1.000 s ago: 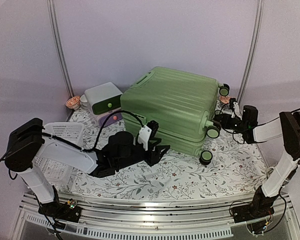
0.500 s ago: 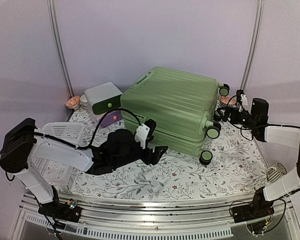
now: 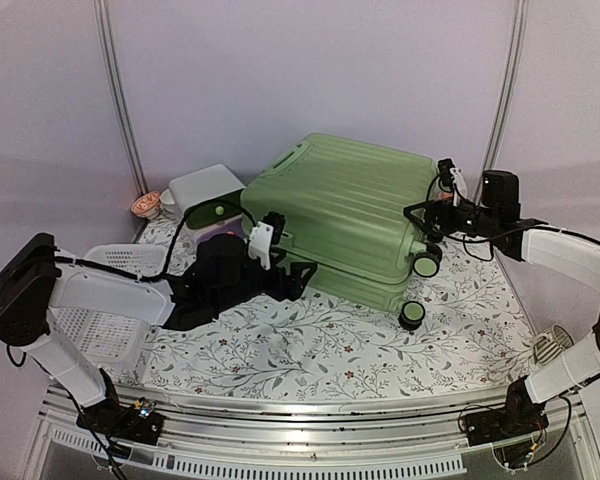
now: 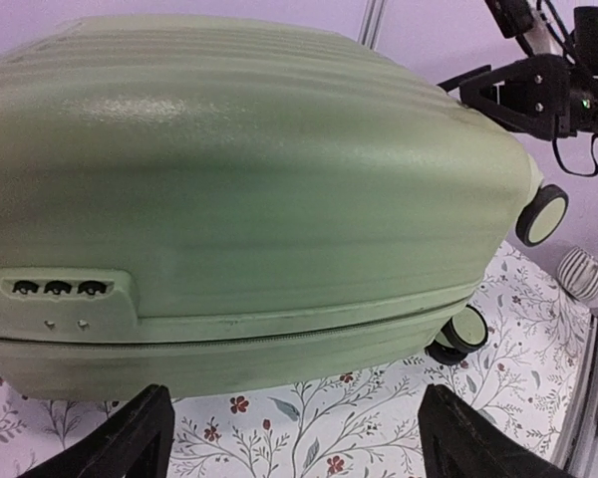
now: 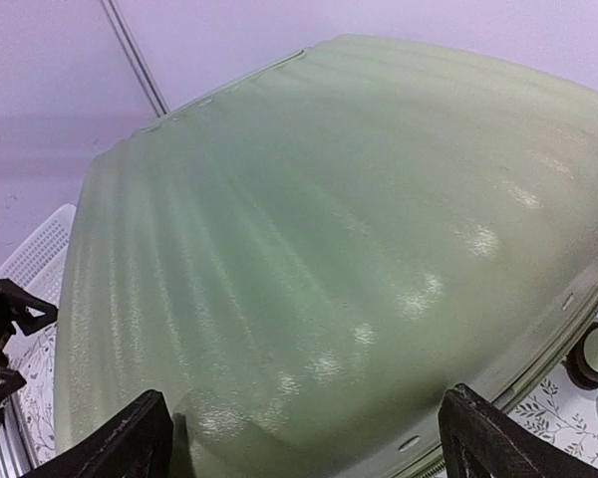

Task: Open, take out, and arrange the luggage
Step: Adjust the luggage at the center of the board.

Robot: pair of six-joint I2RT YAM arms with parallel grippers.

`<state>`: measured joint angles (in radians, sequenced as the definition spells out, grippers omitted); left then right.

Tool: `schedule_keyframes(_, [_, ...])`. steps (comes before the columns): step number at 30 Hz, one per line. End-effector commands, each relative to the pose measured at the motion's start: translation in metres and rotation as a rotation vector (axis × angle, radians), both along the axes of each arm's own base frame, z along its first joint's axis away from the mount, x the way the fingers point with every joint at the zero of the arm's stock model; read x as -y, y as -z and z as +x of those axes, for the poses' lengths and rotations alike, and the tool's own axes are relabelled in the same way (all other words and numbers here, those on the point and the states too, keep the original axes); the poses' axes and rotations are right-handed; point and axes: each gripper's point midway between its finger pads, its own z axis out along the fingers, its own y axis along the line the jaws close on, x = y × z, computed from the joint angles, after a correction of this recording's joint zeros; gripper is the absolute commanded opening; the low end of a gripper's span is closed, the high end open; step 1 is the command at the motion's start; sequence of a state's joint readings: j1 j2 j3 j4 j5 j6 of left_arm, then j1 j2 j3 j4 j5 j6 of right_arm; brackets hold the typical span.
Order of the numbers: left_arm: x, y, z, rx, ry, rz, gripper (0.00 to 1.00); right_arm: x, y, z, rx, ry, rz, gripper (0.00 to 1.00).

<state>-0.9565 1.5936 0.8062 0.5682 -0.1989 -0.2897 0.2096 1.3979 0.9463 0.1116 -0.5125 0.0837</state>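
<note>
1. The luggage lies flat and zipped shut on the far right part of the table. Its wheels point to the right edge.
2. The left gripper hangs just off the near long side, fingers spread wide and holding nothing. It faces the lock and the zip seam.
3. The right gripper sits at the wheel end, above the top shell. Its fingers are also spread wide and empty.
4. Slip risk: the ribbed shell is rounded and glossy, so fingers pressing on it would likely skate off rather than catch the seam.
5. Shove risk: a sideways push from either arm could slide the case on the cloth, bunching it or driving the case into the box at the far left corner.
6. Twist risk: if only one arm lifts the lid, it may rack, or drop back shut onto the fingers.
7. Snag risk: the right arm's loose cable hangs near the wheels and could hook on one.
8. Whether the zip or lock is free, I cannot tell; prying while it is fastened would lift the whole case.
</note>
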Motion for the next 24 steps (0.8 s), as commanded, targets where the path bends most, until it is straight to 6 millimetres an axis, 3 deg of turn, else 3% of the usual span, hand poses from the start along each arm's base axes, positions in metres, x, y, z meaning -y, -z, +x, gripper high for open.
schedule_keyframes(1, [-0.018, -0.025, 0.005, -0.014, -0.034, -0.084, 0.87, -0.028, 0.015, -0.035, -0.064, -0.155, -0.069, 0.95])
schedule_keyframes(8, [-0.051, -0.022, 0.020, -0.078, -0.074, -0.121, 0.87, -0.033, 0.035, -0.072, -0.187, -0.154, -0.134, 0.96])
schedule_keyframes(15, [-0.070, -0.004, 0.022, -0.100, -0.096, -0.118, 0.86, -0.027, 0.035, -0.105, -0.278, -0.157, -0.105, 0.97])
schedule_keyframes(24, [-0.091, -0.007, 0.026, -0.070, -0.151, -0.100, 0.86, -0.051, 0.045, -0.152, -0.395, -0.285, -0.126, 0.97])
